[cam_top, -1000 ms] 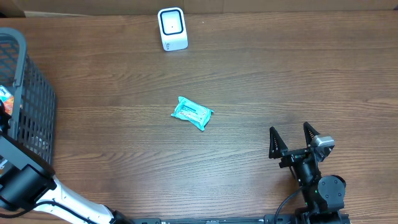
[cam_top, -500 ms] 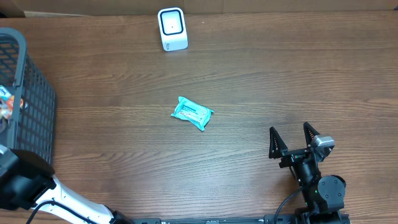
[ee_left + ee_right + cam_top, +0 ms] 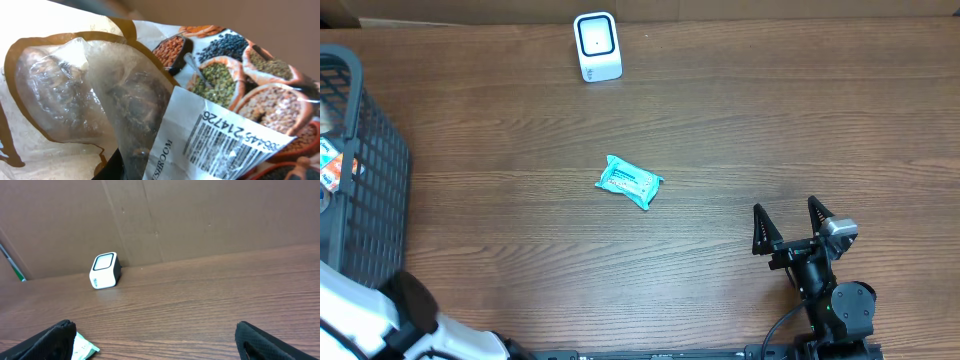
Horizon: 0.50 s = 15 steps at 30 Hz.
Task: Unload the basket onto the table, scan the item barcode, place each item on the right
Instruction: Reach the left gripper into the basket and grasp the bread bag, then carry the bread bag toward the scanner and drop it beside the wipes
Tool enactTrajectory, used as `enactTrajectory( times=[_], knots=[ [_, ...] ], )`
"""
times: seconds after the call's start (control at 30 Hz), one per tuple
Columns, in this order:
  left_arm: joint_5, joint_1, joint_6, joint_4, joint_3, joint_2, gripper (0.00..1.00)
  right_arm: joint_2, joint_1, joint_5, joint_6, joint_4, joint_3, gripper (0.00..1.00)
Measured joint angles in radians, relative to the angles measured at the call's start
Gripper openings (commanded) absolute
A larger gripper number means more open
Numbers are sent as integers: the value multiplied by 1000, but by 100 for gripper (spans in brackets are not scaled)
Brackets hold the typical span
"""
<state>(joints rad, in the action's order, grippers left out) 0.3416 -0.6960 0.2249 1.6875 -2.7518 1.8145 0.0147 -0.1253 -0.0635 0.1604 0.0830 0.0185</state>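
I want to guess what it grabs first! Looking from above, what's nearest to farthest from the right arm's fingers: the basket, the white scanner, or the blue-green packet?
1. Blue-green packet, middle of the table.
2. White scanner, at the far edge.
3. Basket, far left side.

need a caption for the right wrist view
Open right gripper facing the white barcode scanner across the wooden table, teal packet at lower left
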Motion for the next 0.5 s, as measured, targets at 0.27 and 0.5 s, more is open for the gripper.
enactTrajectory(
  times=[0.27,0.5],
  knots=[
    [11,359,-20,0,-12,-107,4,0,0,0,0,0,0,100],
    [-90,686,-23,0,132,-103,4,0,0,0,0,0,0,100]
  ],
)
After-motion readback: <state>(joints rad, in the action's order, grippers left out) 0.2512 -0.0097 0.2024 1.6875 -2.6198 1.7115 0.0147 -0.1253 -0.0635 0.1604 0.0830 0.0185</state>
